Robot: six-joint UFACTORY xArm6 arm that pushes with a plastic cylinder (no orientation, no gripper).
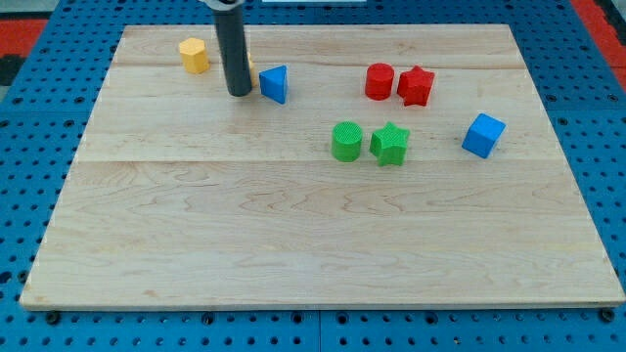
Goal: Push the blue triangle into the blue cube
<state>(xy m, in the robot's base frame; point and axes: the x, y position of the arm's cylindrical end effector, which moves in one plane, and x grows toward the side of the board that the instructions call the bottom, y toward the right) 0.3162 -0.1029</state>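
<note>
Light wood worktop fills most of the view, made of planks w/ seams running left-right, grain visible, edges widening toward the view's bottom. Under and around it: blue pegboard base w/ regular rows of small holes, showing on left, right and bottom sides. Red patches at the view's top-left corner and top-right corner. Lighting even and soft, only faint shadows. No walls or windows in frame.
</note>
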